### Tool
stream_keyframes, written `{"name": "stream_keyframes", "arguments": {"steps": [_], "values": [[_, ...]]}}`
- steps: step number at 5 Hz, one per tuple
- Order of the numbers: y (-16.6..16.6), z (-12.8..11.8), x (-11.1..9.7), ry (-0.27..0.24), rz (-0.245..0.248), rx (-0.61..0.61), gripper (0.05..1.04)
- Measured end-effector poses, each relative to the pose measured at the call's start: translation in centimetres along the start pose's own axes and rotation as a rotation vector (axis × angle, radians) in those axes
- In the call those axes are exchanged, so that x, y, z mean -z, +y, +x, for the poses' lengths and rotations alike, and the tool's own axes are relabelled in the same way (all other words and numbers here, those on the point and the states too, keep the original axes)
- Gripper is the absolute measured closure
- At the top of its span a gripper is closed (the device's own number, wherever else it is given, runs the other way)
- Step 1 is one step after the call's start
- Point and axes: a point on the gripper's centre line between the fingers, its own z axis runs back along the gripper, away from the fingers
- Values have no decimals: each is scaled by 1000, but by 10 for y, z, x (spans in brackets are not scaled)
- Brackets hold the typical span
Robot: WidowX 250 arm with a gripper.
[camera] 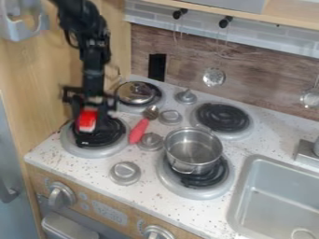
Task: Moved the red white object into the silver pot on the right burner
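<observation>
"Spotting the red-white object [87,120] anywhere?"

"Yes, toward nine o'clock in the camera view, at the gripper [88,116], over the coil of the front left burner [93,153]."

"Gripped, or merely flanked?"

"Impossible to tell. Too blurred down there to call the gripper open or closed."

"And the pot [196,167]?"

"Upright on the right burner [187,192], toward four o'clock from the object. Open at the top, with nothing visible inside."

"So, which step in hand?"

"Pick-up, most likely, or the very end of it. Transfer still to do, judging by the wide gap to the pot."

"And the next move?"

"First, make sure of a firm hold. Then lift straight up, high enough to clear the pot's rim, and swing toward four o'clock. Stop over the middle, lower a little, let go."

"Anything to watch?"

"The red-handled utensil [138,130], between three and four o'clock from the object. Easy to knock with too low a pass. Also the near rim of the pot: too short a swing, and probably a clipped edge or a shove off the burner."
</observation>
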Motion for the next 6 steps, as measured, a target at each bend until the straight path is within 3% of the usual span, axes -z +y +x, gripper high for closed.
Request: {"name": "stream_keyframes", "arguments": {"steps": [1,2,4,6], "values": [[-53,-4,-29,-69,-62,117,529],[-91,-13,-38,-117,-131,208,529],[-152,-27,-36,-139,-206,374,529],[-182,-39,-13,-85,-208,457,529]]}}
